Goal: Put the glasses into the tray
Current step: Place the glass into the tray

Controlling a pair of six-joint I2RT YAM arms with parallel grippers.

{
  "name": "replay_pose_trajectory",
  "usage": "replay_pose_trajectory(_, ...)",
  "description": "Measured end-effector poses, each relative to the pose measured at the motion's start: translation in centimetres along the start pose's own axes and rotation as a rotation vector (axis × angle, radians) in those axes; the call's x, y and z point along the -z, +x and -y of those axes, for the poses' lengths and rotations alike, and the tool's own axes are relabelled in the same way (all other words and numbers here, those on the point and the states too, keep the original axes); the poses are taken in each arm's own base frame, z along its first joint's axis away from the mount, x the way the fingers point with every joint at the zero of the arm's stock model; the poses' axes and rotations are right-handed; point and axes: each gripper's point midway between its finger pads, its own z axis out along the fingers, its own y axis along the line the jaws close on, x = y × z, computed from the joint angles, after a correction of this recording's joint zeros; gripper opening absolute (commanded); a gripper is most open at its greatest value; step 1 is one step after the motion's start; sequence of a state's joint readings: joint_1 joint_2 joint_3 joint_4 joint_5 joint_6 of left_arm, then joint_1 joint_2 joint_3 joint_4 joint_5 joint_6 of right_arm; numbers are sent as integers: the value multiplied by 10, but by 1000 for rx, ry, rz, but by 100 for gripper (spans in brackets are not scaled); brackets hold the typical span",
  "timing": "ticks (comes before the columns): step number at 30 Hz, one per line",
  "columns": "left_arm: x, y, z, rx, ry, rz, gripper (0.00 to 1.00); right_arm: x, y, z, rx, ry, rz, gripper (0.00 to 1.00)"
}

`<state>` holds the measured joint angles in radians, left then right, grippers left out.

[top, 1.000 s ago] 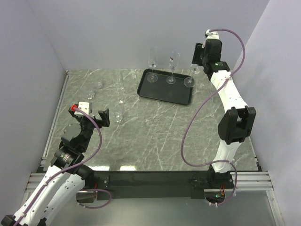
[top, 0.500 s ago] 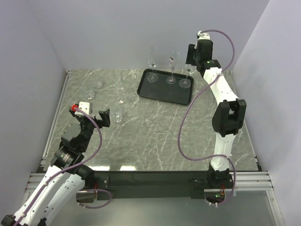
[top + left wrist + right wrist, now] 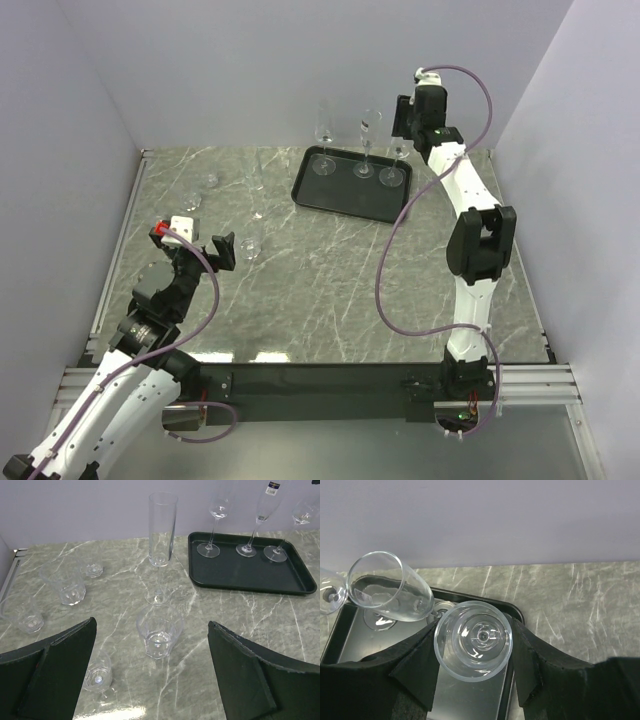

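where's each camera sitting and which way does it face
Top view: high behind the robot, looking down at the table; left arm and right arm show.
Left wrist: well above the table's left side, facing the far tray; two fingers of the open left tool show.
Right wrist: above the tray's far right corner, looking down; the right tool grips a stemmed glass.
Shared: top and left wrist views both show the tray.

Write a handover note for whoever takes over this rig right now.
Left claw: open, well above the table, holding nothing.
Right claw: shut on a stemmed glass at the tray's far right corner, foot seemingly down.
Done: two more stemmed glasses stand in the tray.
Left: release it, then move the tall flute, tumblers and small glasses off the table.
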<state>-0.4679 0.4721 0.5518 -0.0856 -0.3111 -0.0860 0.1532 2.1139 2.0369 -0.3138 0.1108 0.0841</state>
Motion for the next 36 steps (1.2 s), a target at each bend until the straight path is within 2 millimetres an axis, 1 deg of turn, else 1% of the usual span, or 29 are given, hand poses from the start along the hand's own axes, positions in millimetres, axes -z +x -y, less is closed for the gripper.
replay_pose_trajectory(5, -1, 3, 0, -3, -1, -8, 99, -8, 3, -2, 1, -1, 3, 15)
replay_pose_trajectory(8, -1, 3, 0, -3, -1, -8, 99, -8, 2, -4, 4, -4, 5, 18)
replay_pose_trajectory(12, -1, 3, 0, -4, 1, -8, 99, -9, 2, -7, 6, -8, 6, 29)
replay_pose_trajectory(16, -1, 3, 0, -7, 4, -9, 99, -9, 3, -8, 9, -10, 6, 35)
replay_pose_trajectory(17, -1, 3, 0, -9, 4, -9, 99, -9, 3, -8, 9, -10, 6, 39)
replay_pose_trajectory(19, -1, 3, 0, -10, 4, -9, 99, -9, 3, -8, 9, -8, 6, 41)
replay_pose_trajectory(21, -1, 3, 0, -12, 4, -9, 99, -9, 3, -8, 9, -8, 7, 47)
replay_pose_trajectory(24, -1, 3, 0, -17, 5, -9, 100, -9, 3, -8, 9, -7, 7, 52)
replay_pose_trajectory(36, -1, 3, 0, -17, 6, -9, 99, -9, 2, -8, 9, -4, 9, 62)
